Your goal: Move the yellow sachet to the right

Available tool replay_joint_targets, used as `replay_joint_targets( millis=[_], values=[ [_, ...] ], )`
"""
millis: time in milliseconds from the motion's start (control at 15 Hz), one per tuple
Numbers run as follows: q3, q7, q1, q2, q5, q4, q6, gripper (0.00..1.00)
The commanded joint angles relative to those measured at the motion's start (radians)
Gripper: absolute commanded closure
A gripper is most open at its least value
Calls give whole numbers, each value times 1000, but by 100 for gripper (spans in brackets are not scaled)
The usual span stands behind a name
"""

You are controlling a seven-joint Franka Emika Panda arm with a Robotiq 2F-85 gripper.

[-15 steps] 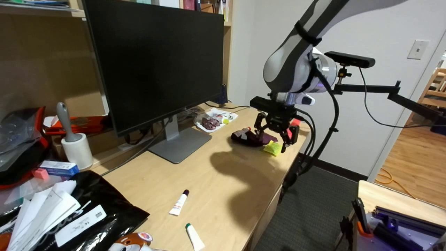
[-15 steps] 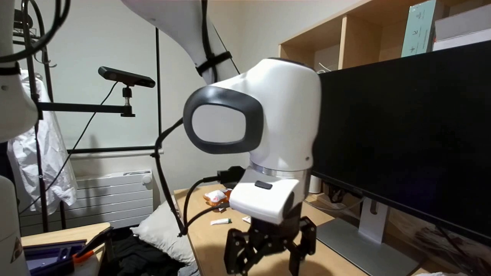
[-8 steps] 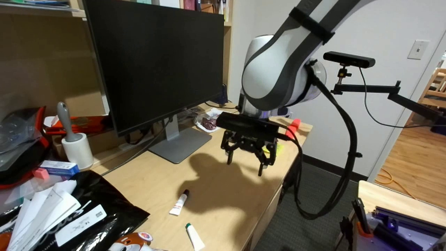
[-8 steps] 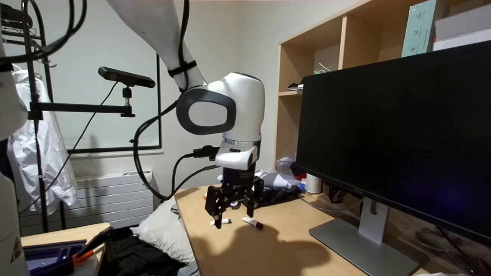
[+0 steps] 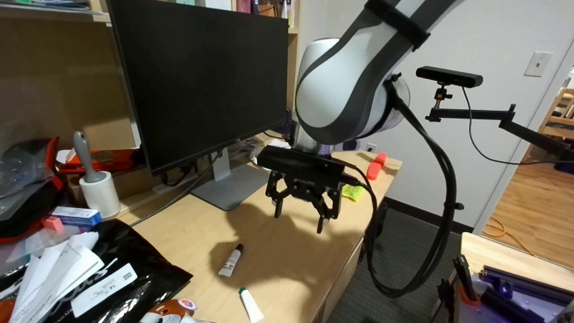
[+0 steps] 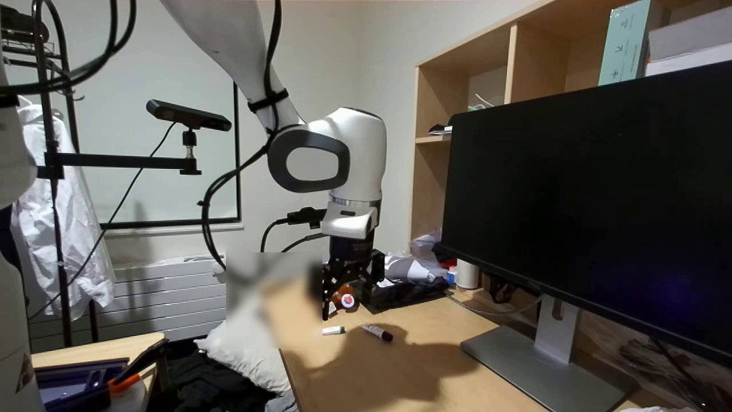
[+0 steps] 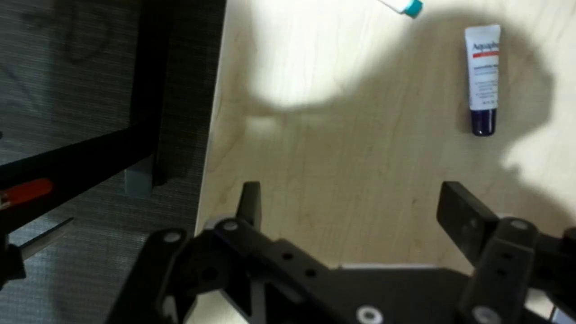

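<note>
fingers (image 7: 250, 204) spread wide right now, nothing between them, just pale desk (image 7: 333, 180) in the wrist view. a second ago my gripper (image 5: 298, 223) was over by the yellow sachet (image 5: 353, 193), one fingertip right beside it as seen from outside. now i'm clear of it, hanging above the wood between the monitor base (image 5: 233, 188) and the desk's edge, closer to the tube with the dark cap (image 5: 231, 260).

the sachet itself? looks like it hasn't budged in that second. it's lying on the desk near the edge, with the red thing (image 5: 376, 166) not far from it. half a second back i was blocking part of it in an exterior view, now it's mostly in plain sight. can't find it in the wrist view at all.

so what's that mean for the job... my guess is i've let go and backed off, so the move to the right is probably done. can't swear to it tho, i can't tell from this where it started or whose right counts. if it's not moved yet, i'd have to go back, get low and pinch it. something that flat is likely a pain to grab, and a sloppy nudge could send it off the edge.
</note>
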Motion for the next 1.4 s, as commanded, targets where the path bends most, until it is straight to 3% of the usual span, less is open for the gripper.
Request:
replay_joint_targets(
  millis=[0,267,400,467,667,800,1333],
  values=[
    [-8,-78,-25,13,-119,116,-222,0],
    [-13,-172,-31,51,-218,255,-450,0],
    [-16,-113,-18,54,-369,268,-446,0],
    [-12,-126,-25,25,-278,237,-430,0],
    [-12,-123,-25,30,-292,242,-430,0],
    [-3,-230,-25,26,-265,230,-434,0],
    [-25,-588,-39,57,-448,304,-489,0]
  ],
)
